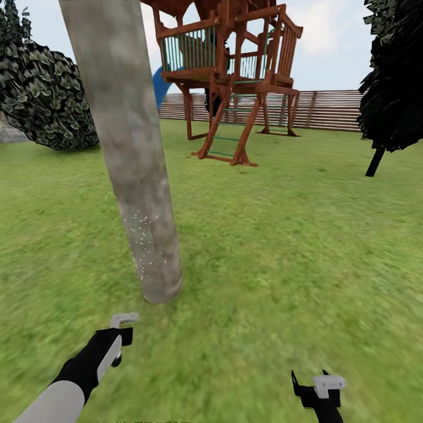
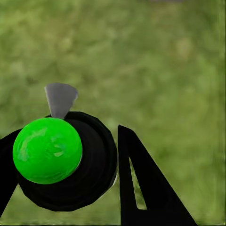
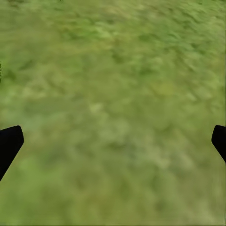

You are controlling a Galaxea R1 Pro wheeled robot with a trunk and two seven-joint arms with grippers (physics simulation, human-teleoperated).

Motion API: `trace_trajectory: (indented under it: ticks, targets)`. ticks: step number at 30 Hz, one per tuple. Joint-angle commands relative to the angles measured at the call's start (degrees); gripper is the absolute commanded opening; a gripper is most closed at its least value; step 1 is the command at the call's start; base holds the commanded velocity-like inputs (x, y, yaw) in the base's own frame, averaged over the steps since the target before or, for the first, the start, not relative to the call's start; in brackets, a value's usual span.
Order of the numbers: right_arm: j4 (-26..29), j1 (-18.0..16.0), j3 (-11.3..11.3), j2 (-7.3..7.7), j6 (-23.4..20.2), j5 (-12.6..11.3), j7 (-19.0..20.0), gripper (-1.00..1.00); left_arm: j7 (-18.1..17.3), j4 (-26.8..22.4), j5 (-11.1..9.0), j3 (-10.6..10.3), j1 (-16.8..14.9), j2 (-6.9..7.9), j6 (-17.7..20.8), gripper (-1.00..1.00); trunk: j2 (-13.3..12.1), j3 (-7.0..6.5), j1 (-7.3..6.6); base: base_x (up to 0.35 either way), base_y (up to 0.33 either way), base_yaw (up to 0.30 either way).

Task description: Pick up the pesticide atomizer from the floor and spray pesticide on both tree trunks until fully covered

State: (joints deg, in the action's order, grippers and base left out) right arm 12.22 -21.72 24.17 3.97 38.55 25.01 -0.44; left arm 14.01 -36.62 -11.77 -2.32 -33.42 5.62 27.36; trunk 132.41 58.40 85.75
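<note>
head view: i see the left gripper (image 1: 120, 329) low at the near left, its forearm reaching up and forward from the corner, with a dark body between the jaws and a pale nozzle pointing at the tree trunk (image 1: 126, 147) just beyond it. white specks of pesticide (image 1: 143, 247) dot the lower trunk. the right gripper (image 1: 317, 385) sits at the near right over bare grass (image 1: 282, 252), well apart from the trunk, jaws spread. farther off stand a wooden play tower (image 1: 235, 76), a slat fence (image 1: 335, 108), a bush (image 1: 44, 97) at the left and a dark tree (image 1: 393, 82) at the right.

left wrist view: the pesticide atomizer (image 2: 66, 160), black with a bright green cap and grey nozzle, sits clamped between the black fingers (image 2: 146, 188).

right wrist view: both fingertips (image 3: 9, 143) sit wide apart at the edges, nothing between them but blurred grass.
</note>
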Motion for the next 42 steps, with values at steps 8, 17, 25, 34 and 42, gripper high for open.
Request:
trace_trajectory:
  ticks: [8,17,25,34,42]
  targets:
    - [0.0,0.0,0.0,0.07,0.0,0.1,0.0,1.0,4.4,2.1,0.2,-0.4,0.0,-2.77,-0.3,-1.0,0.0,0.0,0.0,0.001,-0.273,0.075]
    - [-0.1,0.0,0.0,-0.02,0.0,0.1,0.0,1.0,4.5,2.0,-0.1,-0.2,0.0,-3.16,-0.4,-1.0,0.0,0.0,0.0,0.094,-0.256,0.102]
    - [-0.1,0.0,0.0,-0.02,0.0,0.1,0.0,1.0,4.6,2.0,-0.1,-0.2,0.0,-3.16,-0.4,-1.0,0.0,0.0,0.0,0.227,-0.207,0.27]
    - [-0.1,0.0,0.0,-0.02,0.0,0.0,0.0,1.0,4.6,2.0,-0.1,-0.2,0.0,-3.16,-0.3,-1.0,0.0,0.0,0.0,0.188,-0.221,0.031]
    - [-0.1,0.0,0.0,-0.02,0.0,0.0,0.0,1.0,4.2,2.0,-0.1,-0.1,0.0,-3.05,0.2,-1.0,0.0,0.0,0.0,0.175,-0.231,0.196]
